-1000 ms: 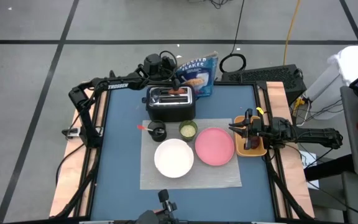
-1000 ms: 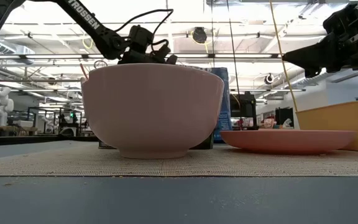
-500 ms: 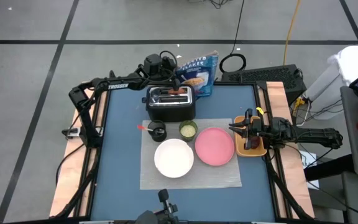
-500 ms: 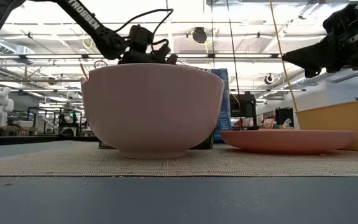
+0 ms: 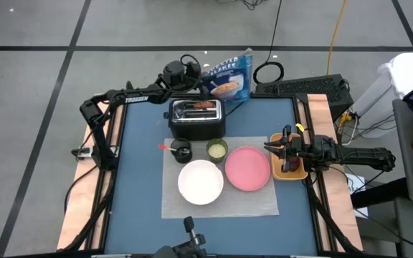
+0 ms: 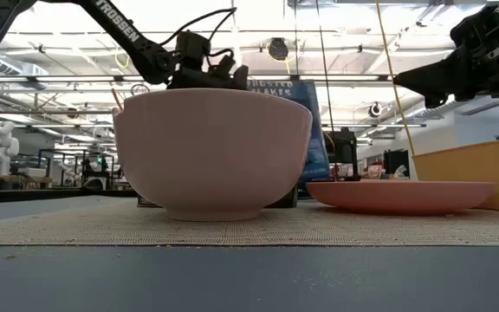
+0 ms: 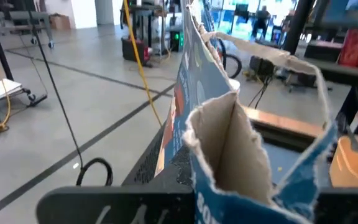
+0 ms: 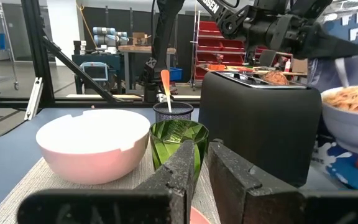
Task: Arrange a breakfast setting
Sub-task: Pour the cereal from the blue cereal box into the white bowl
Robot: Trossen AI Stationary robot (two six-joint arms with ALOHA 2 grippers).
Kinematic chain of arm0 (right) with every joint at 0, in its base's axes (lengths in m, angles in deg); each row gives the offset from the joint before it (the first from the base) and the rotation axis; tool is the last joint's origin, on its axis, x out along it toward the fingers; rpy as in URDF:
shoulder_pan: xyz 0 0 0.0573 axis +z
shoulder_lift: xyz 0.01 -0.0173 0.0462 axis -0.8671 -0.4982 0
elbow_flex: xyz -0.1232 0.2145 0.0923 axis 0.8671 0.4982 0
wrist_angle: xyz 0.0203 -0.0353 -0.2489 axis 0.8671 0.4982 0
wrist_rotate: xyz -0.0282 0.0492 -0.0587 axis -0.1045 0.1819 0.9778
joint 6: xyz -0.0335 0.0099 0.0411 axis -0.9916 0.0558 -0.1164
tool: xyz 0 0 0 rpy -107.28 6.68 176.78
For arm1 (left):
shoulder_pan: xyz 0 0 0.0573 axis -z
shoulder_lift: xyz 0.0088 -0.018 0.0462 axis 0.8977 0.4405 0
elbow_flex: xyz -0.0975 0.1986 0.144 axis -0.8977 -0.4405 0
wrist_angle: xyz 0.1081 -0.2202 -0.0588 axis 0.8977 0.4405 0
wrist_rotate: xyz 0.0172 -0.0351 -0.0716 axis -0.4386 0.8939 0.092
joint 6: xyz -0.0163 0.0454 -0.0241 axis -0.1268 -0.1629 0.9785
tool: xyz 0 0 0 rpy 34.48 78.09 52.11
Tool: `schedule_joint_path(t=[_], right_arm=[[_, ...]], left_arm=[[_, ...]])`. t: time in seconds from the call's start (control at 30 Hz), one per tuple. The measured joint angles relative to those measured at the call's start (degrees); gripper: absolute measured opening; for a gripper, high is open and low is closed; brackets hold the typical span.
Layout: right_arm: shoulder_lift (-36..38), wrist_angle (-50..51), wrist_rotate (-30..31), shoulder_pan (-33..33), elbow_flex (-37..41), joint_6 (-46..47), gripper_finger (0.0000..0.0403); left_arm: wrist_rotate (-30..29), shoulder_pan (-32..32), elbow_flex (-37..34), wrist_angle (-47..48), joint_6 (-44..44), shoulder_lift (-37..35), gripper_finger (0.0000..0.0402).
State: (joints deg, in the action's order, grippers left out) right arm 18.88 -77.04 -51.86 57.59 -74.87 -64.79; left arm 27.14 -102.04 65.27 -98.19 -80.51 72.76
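Cereal is the step in hand: the left tool (image 5: 205, 76) is pinched shut on the torn top edge of the blue cardboard cereal box (image 5: 228, 80), which sits tilted at the far edge of the desk (image 5: 142, 179), just behind the black-and-silver toaster (image 5: 196, 118). In the left wrist view the open mouth of the box (image 7: 229, 149) fills the frame, so the grip looks to be on its rim.

The rest of the setting lies on the grey rectangular woven mat (image 5: 221, 202) near the middle of the desk: the white round bowl (image 5: 200, 181) toward the near side, the pink round plate (image 5: 247, 168) beside it, the small green ribbed cup (image 5: 216, 149) and the black cup (image 5: 183, 153) along the mat's far edge, with the red-handled spoon (image 5: 165, 147) standing in the black cup.

The right tool (image 5: 271, 148) waits with its fingers nearly together and empty, above the orange rectangular tray (image 5: 290, 170) at the right edge of the desk.

The next move probably calls for carrying the box over the toaster without knocking it, then either tipping it over the bowl or setting it upright beside the mat. With a thin rim grip, the box may swing or slip.
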Motion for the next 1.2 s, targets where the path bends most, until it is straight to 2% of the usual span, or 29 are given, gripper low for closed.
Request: schedule_joint_path(t=[0.37, 0.63, 0.73, 0.93, 1.07, 1.2], right_arm=[[0.00, -1.52, 0.00, 0.00, 0.01, -0.08, 0.0041], [0.00, -7.86, 0.24, 0.00, 0.02, 0.09, 0.0041], [0.00, -11.24, 0.37, 0.00, 0.02, 2.55, 0.0041], [0.00, -18.76, 5.92, -0.02, 0.02, 8.64, 0.0043], [0.00, -21.40, 6.20, -0.02, 0.02, 9.03, 0.0067], [0.02, -22.32, 6.23, -0.02, 0.02, 9.05, 0.0114]], left_arm=[[0.30, 0.04, 0.88, -8.53, 5.99, -0.02, 0.0004], [1.59, 1.81, 7.39, -6.05, 7.73, -0.02, 0.0004], [1.94, 2.82, 10.74, -2.46, 8.16, -0.09, 0.0004], [1.90, 5.36, 16.52, 5.75, 8.10, -0.09, 0.0004], [1.81, 7.17, 19.10, 8.86, 8.14, -0.09, 0.0004], [1.68, 8.87, 21.17, 11.04, 9.06, -0.09, 0.0004]])
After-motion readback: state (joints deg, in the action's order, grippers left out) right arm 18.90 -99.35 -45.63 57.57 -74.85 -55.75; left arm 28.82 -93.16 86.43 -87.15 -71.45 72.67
